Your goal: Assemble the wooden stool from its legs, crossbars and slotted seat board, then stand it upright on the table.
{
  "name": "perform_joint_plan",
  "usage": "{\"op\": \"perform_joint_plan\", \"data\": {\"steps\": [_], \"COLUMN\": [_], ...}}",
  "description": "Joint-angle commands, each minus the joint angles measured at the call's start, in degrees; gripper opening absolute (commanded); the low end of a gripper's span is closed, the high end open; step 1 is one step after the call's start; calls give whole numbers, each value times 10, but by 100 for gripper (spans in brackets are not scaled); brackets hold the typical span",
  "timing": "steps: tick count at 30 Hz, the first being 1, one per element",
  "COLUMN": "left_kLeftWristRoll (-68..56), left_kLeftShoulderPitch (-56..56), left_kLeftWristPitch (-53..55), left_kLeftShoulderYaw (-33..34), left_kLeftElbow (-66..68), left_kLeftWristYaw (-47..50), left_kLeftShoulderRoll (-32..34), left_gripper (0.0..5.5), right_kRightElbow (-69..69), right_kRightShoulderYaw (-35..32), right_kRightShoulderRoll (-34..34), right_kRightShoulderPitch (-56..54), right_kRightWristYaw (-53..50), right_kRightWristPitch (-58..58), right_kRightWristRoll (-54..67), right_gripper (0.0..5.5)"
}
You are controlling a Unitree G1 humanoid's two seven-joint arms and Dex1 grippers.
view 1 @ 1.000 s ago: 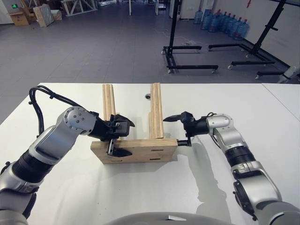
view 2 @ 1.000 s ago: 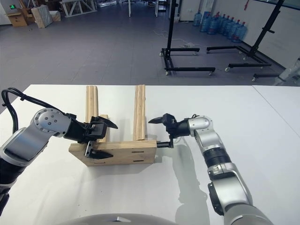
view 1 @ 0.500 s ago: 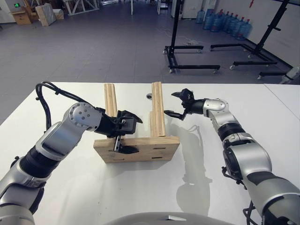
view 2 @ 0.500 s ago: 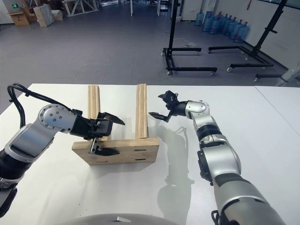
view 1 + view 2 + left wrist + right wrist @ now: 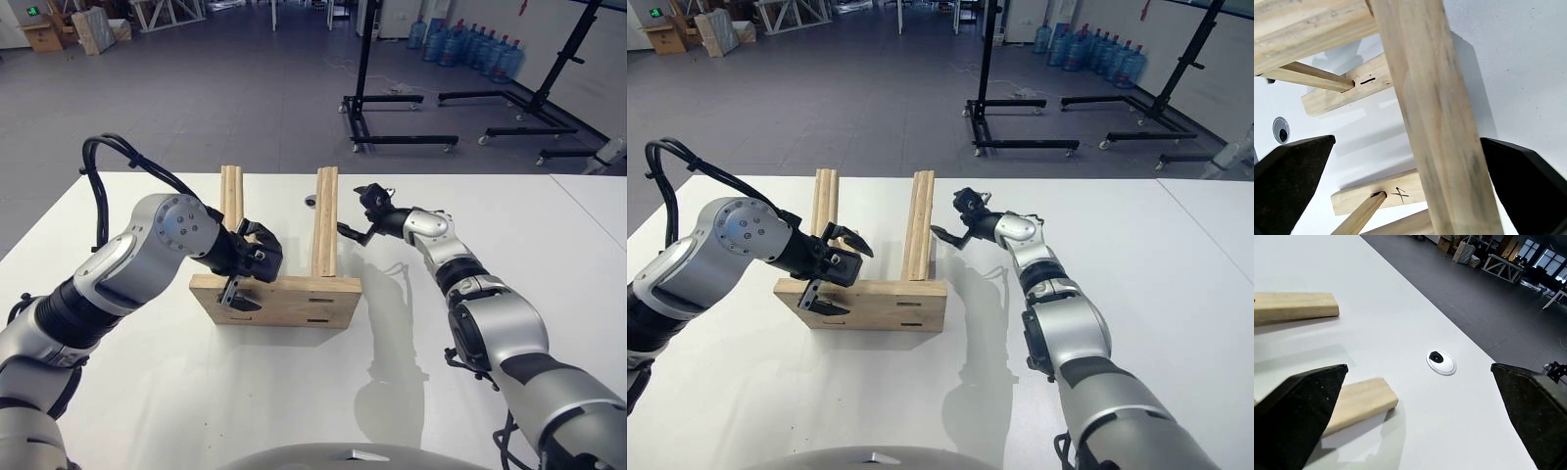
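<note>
Apparently, left fingers (image 5: 1520, 171) astride seat board (image 5: 304, 300).

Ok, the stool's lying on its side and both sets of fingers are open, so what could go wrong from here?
1. The left gripper straddles the seat board with open fingers; closing off-centre could shove the stool along the table instead of gripping it.
2. The right gripper hovers open beside the right-hand legs; brushing them might twist the crossbars loose.

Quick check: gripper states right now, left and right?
Left gripper: open, fingers either side of the seat board.
Right gripper: open, holding nothing.
</note>
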Motion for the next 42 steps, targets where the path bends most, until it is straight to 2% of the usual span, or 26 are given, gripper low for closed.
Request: {"op": "perform_joint_plan", "data": {"steps": [1,4,8,11,15,20,22,25,29,31,34,38,42], "left_kLeftWristRoll": [-1,0,6,5,9,6,5,5,6,7,9,10,3], "left_kLeftShoulderPitch": [10,13,25,33,41,45,45,44,45,46,47,49,53], "left_kLeftWristPitch": [6,5,1,7,9,12,11,13,18,20,23,24,35], "left_kLeftShoulderYaw": [8,4,4,6,8,10,8,7,5,5,7,11,18], "left_kLeftElbow": [-9,-11,-8,-12,-12,-18,-19,-20,-22,-23,-23,-25,-33], "left_kLeftWristYaw": [1,5,14,18,24,26,26,28,33,33,33,33,38], "left_kLeftShoulderRoll": [-1,-8,-13,-17,-18,-14,-15,-18,-23,-25,-28,-30,-27], "left_gripper": [539,539,539,539,539,539,539,539,539,539,539,539,539], "right_kRightElbow": [10,15,14,10,9,21,20,14,-21,-31,-42,-16,-3], "right_kRightShoulderYaw": [5,17,22,21,13,10,16,12,15,19,18,15,-1], "right_kRightShoulderRoll": [23,29,12,3,-7,-31,-22,0,9,6,5,-19,-48], "right_kRightShoulderPitch": [-30,-24,5,17,12,-12,-11,0,39,48,46,18,5], "right_kRightWristYaw": [16,63,180,221,174,28,19,104,346,372,352,178,81], "right_kRightWristPitch": [-6,-7,-3,-6,1,22,15,11,24,21,26,23,23], "right_kRightWristRoll": [-13,-24,-23,-21,-25,-48,-57,-40,2,5,8,-27,-33], "right_gripper": [540,540,540,540,540,540,540,540,540,540,540,540,540]}}
